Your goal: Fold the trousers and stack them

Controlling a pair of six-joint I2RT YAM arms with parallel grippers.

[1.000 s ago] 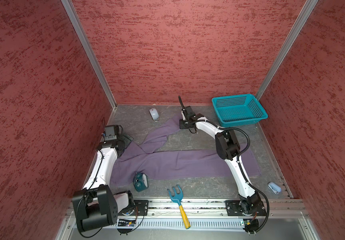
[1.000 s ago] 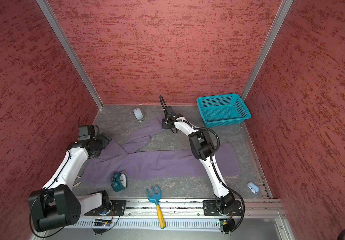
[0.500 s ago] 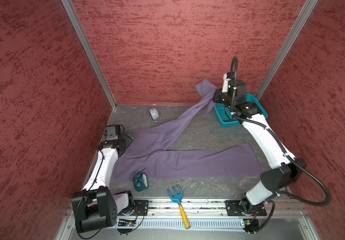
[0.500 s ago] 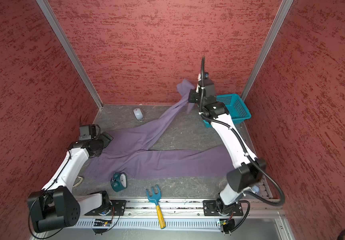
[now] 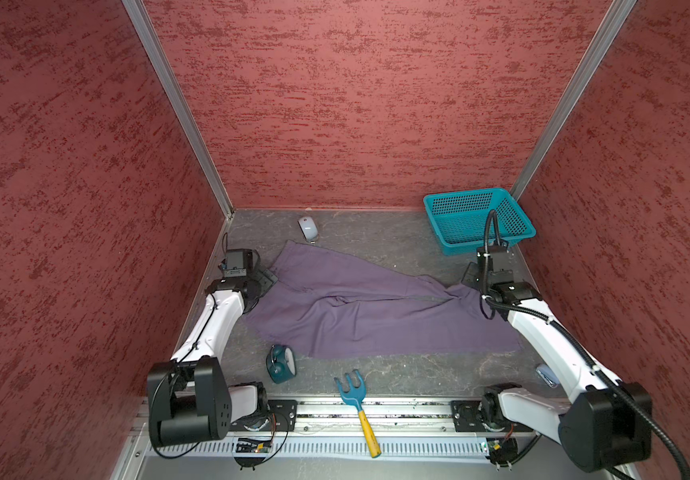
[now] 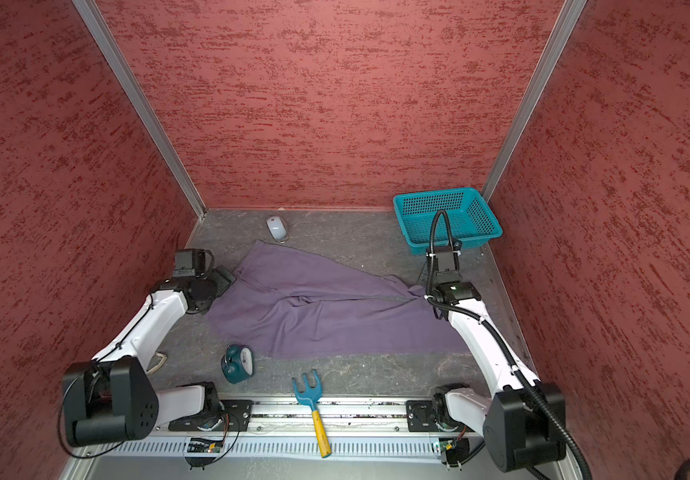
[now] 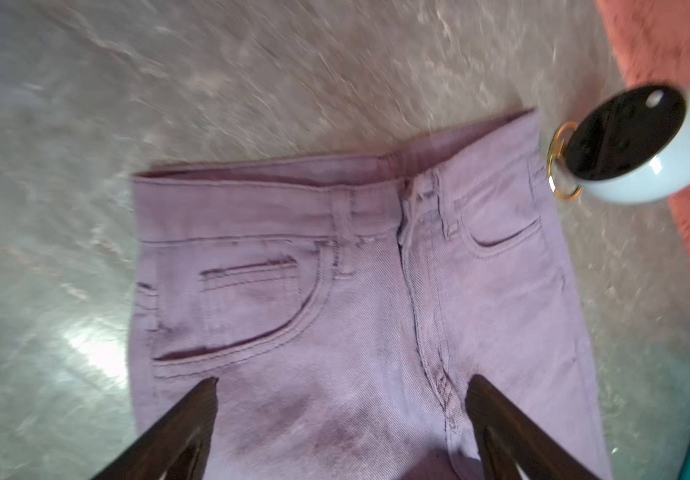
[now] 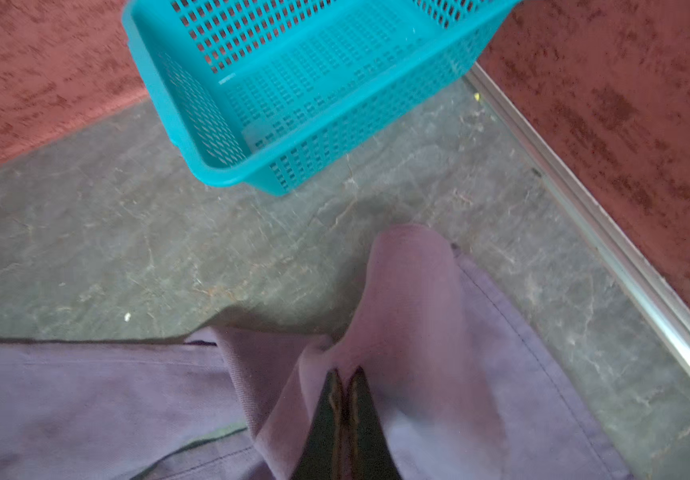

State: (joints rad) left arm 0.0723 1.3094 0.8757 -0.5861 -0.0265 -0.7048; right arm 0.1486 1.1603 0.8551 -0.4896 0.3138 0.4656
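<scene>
I count one pair of trousers, muted purple-grey, spread on the grey worktop between my two sets of jaws. The waistband end lies by my left jaws, and the two legs, lying against each other, run across to my right jaws. My left jaws stand wide apart with nothing between them, over the front of the trousers just below the two front pockets and the fly. My right jaws are pressed together on a fold of leg cloth near the hem, and the cloth bulges up past their tips. There is one container, a teal mesh basket, standing beyond my right jaws and apart from the cloth; its perforated floor shows bare. The loose things come one of each. A pale mouse lies just past the far waistband corner, beyond my left jaws. A dark teal alarm clock with a white face lies near the trousers' edge, back along my left arm. A blue hand rake has its yellow handle across the front rail. A small silvery-blue thing beside my right arm is too small to name. The left wrist view also shows a round pale thing with a dark face and gold rings just beside a waistband corner; I cannot tell whether it is the mouse.
</scene>
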